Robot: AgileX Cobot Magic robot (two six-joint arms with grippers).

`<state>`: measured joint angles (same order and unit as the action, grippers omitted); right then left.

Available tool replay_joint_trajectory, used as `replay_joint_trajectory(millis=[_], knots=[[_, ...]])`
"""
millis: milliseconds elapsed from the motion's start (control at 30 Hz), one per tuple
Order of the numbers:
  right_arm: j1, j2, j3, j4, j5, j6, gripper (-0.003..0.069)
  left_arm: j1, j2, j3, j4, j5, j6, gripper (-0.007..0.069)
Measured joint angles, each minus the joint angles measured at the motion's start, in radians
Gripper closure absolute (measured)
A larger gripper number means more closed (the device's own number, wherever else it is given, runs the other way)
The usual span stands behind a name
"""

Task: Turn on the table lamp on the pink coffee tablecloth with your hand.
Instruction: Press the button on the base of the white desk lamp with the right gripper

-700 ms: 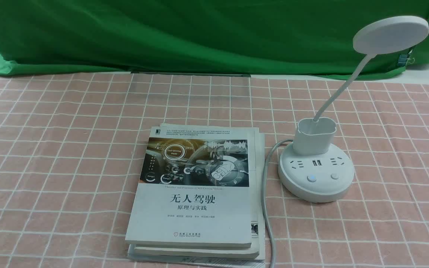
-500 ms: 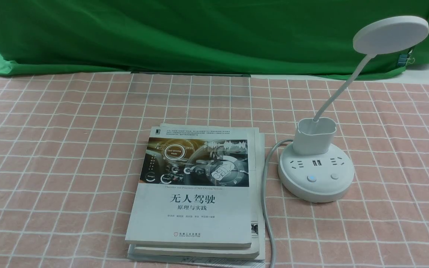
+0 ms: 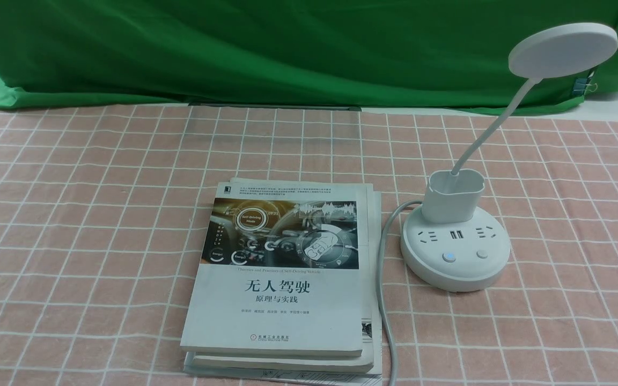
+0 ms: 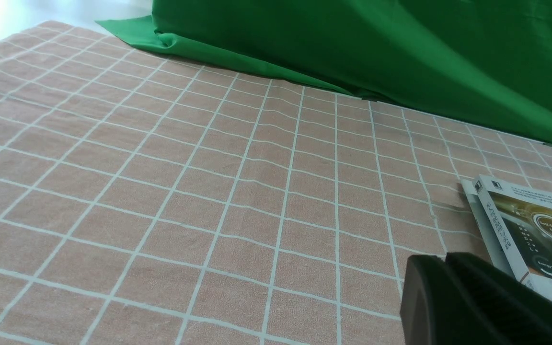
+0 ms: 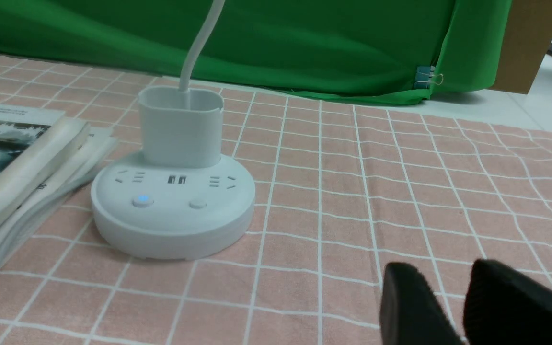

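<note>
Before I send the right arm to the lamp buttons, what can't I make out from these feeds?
- Head of the table lamp: cut off by the right wrist view's top edge.
- Markings on the buttons: too small in every view.
- End of the cord: runs off the front view's bottom edge.
- The right gripper and left gripper: only fingertips show, at the wrist views' lower edges. Neither arm is in the front view.

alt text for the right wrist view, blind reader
A white table lamp with round socket base, cup holder and thin neck stands on a pinkish-brown grid tablecloth, one button glowing blue. Beside it lie stacked books, behind it a green backdrop cloth; the black right gripper, open and empty, is clear of the lamp.
</note>
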<state>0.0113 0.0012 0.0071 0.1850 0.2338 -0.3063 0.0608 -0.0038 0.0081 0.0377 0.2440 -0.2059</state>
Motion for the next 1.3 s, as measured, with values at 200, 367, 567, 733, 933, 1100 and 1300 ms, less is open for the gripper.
replay_joint_trajectory(millis=[200, 367, 567, 733, 933, 1100, 1300], knots=[[0.000, 0.000, 0.000, 0.000, 0.000, 0.000, 0.0420, 0.000, 0.000, 0.000, 0.000, 0.000, 0.000, 0.0606], [0.000, 0.000, 0.000, 0.000, 0.000, 0.000, 0.0420, 0.000, 0.000, 0.000, 0.000, 0.000, 0.000, 0.0606], [0.000, 0.000, 0.000, 0.000, 0.000, 0.000, 0.0420, 0.000, 0.000, 0.000, 0.000, 0.000, -0.001, 0.0606], [0.000, 0.000, 0.000, 0.000, 0.001, 0.001, 0.0420, 0.000, 0.000, 0.000, 0.000, 0.000, -0.001, 0.0606], [0.000, 0.000, 0.000, 0.000, -0.003, 0.001, 0.0420, 0.000, 0.000, 0.000, 0.000, 0.000, -0.001, 0.0606], [0.000, 0.000, 0.000, 0.000, -0.007, 0.001, 0.0420, 0.000, 0.000, 0.000, 0.000, 0.000, -0.001, 0.0606], [0.000, 0.000, 0.000, 0.024, -0.017, 0.038, 0.0420, 0.000, 0.000, 0.000, 0.000, 0.000, -0.001, 0.0606]])
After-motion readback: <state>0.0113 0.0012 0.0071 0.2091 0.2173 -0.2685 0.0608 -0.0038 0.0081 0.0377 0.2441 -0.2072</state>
